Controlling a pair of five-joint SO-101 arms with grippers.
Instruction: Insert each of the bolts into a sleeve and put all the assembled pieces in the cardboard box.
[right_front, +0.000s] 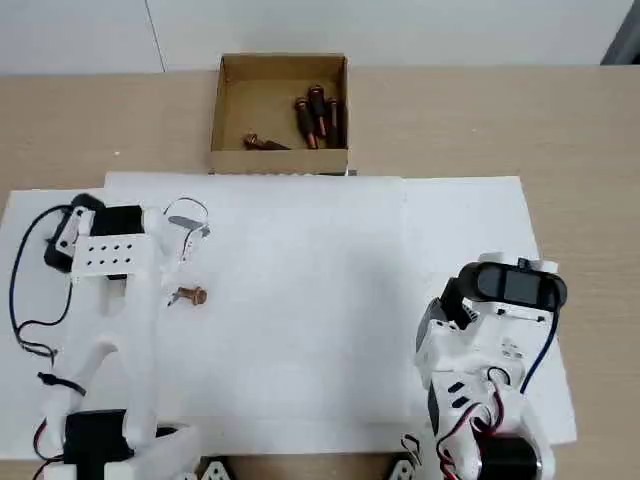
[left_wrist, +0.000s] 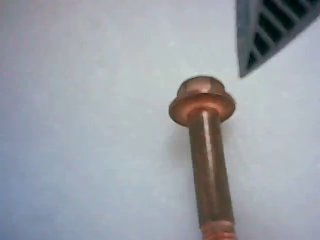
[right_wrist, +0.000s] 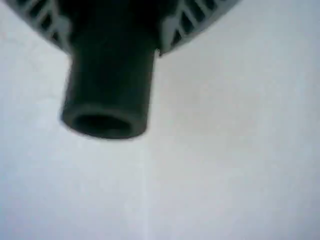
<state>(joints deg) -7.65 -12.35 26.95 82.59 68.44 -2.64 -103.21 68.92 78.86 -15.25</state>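
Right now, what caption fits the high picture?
One loose bolt lies on the white sheet by the left gripper; finished pieces sit in the box.

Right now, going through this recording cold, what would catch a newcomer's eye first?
A copper bolt lies alone on the white sheet beside the left arm. The right hand is closed on a black sleeve, whose open end sticks out over the sheet. Beyond the sheet, the cardboard box holds several assembled pieces.
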